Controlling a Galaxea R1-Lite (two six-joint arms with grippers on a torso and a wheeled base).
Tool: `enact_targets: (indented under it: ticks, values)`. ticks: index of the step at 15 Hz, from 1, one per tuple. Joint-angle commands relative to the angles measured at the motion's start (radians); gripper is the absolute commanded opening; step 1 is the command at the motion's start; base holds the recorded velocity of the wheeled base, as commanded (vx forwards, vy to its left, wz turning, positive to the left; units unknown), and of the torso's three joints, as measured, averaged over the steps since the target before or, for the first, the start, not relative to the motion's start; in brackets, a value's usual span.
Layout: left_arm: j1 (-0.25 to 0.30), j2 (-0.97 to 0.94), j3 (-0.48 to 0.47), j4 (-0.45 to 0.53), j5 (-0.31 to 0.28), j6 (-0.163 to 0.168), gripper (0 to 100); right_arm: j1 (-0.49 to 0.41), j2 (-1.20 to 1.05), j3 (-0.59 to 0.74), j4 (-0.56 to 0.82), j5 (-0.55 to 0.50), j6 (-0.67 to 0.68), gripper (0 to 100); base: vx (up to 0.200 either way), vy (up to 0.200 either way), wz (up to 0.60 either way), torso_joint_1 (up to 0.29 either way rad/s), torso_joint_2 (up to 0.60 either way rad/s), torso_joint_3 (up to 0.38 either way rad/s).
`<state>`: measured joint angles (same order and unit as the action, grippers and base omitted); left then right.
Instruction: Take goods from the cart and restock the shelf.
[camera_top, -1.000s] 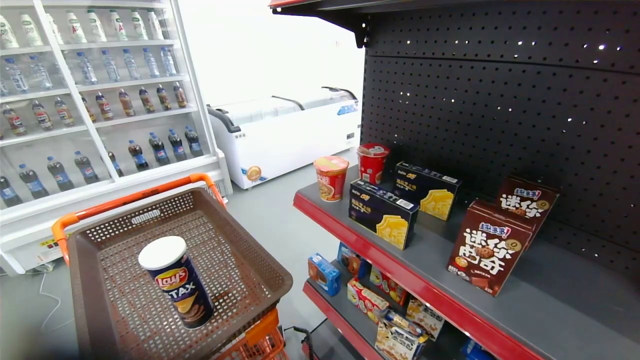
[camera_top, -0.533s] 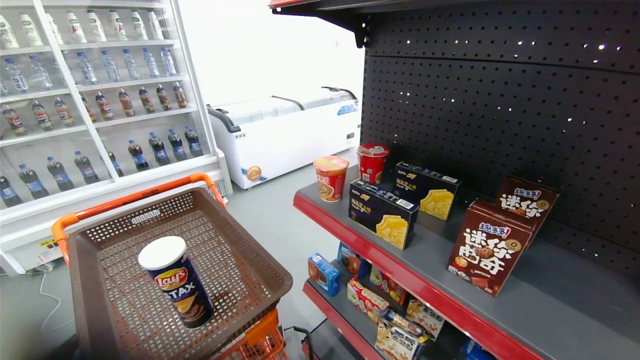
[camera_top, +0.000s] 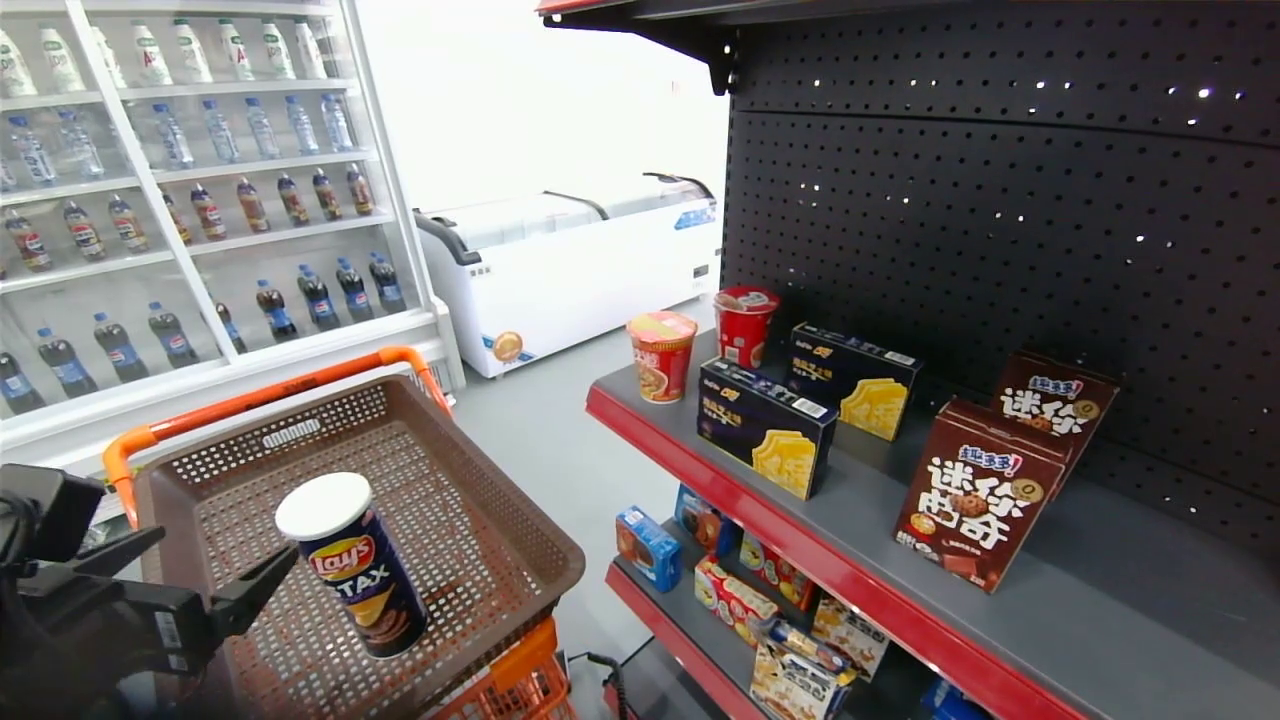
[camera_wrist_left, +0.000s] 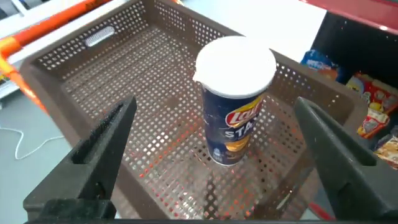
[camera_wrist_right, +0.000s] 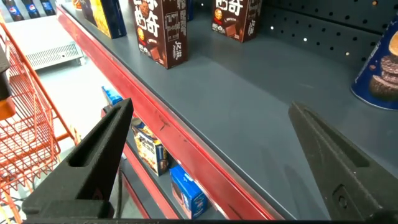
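The can stands upright with its white lid on, on the mesh floor of the cart's brown basket, toward the near side, apart from the walls. The left gripper hangs over the basket's left rim, level with the can's top. Its jaws are spread wide and hold nothing. In the left wrist view the can sits ahead of them, framed between the two fingers, and neither touches it. The cart's orange handle runs along the far rim. The right gripper hovers above the grey shelf, its jaws also wide apart and empty. On the shelf stand two brown boxes, two dark blue boxes and two cups at the far end.
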<state>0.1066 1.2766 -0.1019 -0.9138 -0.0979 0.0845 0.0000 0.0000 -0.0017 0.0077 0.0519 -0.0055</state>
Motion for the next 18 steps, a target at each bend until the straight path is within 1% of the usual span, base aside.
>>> enact_targets:
  ticks: [1,2,3,7,9,13,15,17,18]
  values:
    - [-0.018,0.230,0.091,-0.160,0.000,0.003,100,0.000,0.000,0.000,0.000,0.000,-0.001,100,0.000,0.000,0.00,0.000,0.00,0.000]
    - [-0.018,0.311,0.102,-0.267,0.003,-0.006,100,0.000,0.000,0.000,0.000,0.000,-0.001,100,0.000,0.000,0.00,0.000,0.00,0.000]
    - [-0.018,0.349,0.102,-0.300,0.004,-0.005,100,0.000,0.000,0.000,0.000,0.000,-0.001,100,0.000,0.000,0.00,0.000,0.00,0.000]
    - [-0.005,0.468,0.102,-0.315,0.004,-0.009,100,0.000,0.000,0.000,0.000,0.000,-0.001,100,0.000,0.000,0.00,0.000,0.00,0.000]
    - [-0.010,0.527,0.102,-0.379,0.003,-0.022,100,0.000,0.000,0.000,0.000,0.000,-0.001,100,0.000,0.000,0.00,0.000,0.00,0.000]
    - [-0.011,0.599,0.097,-0.415,0.001,-0.022,100,0.000,0.000,0.000,0.000,0.000,-0.001,100,0.000,0.000,0.00,0.000,0.00,0.000]
    - [-0.016,0.633,0.071,-0.470,0.001,-0.022,100,0.000,0.000,0.000,0.000,0.000,-0.001,100,0.000,0.000,0.00,0.000,0.00,0.000]
    - [-0.016,0.644,0.030,-0.482,0.000,-0.011,100,0.000,0.000,0.000,0.000,0.000,-0.001,100,0.000,0.000,0.00,0.000,0.00,0.000]
    - [-0.016,0.655,0.013,-0.484,0.000,-0.011,100,0.000,0.000,0.000,0.000,0.000,-0.001,100,0.000,0.000,0.00,0.000,0.00,0.000]
